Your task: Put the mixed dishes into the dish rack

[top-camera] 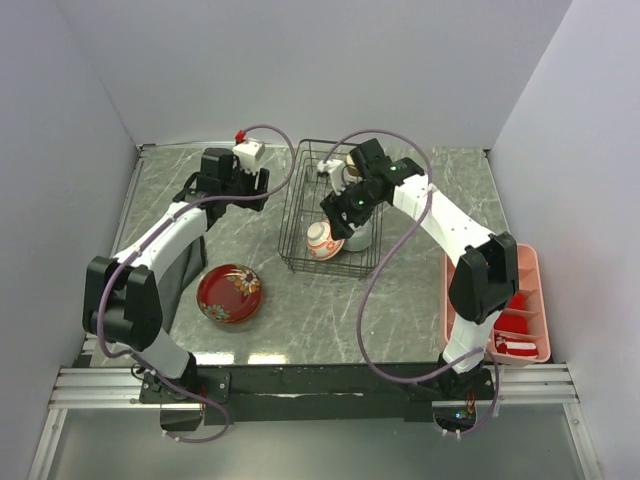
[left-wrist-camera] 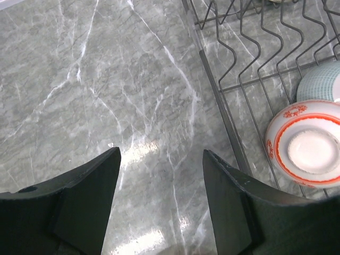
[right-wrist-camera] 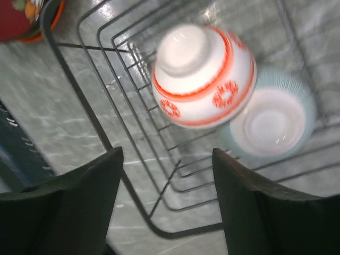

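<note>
Two bowls lie in the dish rack (top-camera: 292, 215); both claws are empty.
We see the reddish bowl with white base (right-wrist-camera: 204, 74) tipped base-up against the pale mint-green bowl (right-wrist-camera: 271, 125), likely propped by the wires. The right gripper (right-wrist-camera: 167, 159) hovers above, jaws apart, holding nothing. The left gripper (left-wrist-camera: 162, 159), likewise spread, hangs over the table (left-wrist-camera: 79, 79). The glossy red floral bowl (top-camera: 229, 293) sits outside.

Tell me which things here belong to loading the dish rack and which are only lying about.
For the job: dish rack; red-and-white bowl and mint-green bowl, both inside it; red floral bowl, on the table.
Lying about: pink tray, at the right edge.
</note>
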You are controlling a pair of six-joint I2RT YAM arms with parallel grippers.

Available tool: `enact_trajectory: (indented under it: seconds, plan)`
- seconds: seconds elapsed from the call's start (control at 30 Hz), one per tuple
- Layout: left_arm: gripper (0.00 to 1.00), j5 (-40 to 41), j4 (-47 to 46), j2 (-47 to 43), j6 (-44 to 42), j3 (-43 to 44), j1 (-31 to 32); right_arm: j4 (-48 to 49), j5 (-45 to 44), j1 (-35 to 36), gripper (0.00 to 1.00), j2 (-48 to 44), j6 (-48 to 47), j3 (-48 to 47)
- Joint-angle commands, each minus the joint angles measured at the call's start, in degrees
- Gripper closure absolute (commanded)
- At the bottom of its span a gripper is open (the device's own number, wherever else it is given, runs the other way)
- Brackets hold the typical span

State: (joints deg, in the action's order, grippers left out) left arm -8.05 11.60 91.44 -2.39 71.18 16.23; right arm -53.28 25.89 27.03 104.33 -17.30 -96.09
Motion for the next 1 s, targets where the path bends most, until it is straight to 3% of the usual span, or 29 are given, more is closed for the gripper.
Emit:
enact_trajectory:
  seconds: [0.0, 0.03, 0.23, 0.97]
  plan:
    - [0.3, 0.76, -2.1, -5.04, -1.38, -2.18, 0.29, 9.56, -4.43, 3.21, 0.19, -4.4, -14.16, 2.14]
    - [0.3, 0.93, -2.02, -5.39, -1.56, -2.53, 0.29, 10.9, -5.05, 3.56, 0.0, -4.05, -14.43, 1.88]
    - [0.3, 1.29, -2.37, -7.59, -2.0, -5.34, 0.21, 9.68, -5.23, 4.0, 0.0, 3.5, -15.66, -6.03]
    - [0.29, 2.6, -1.4, -8.21, -2.35, -6.14, -0.58, 13.81, -9.89, 9.36, 0.02, 13.35, -20.94, -6.03]
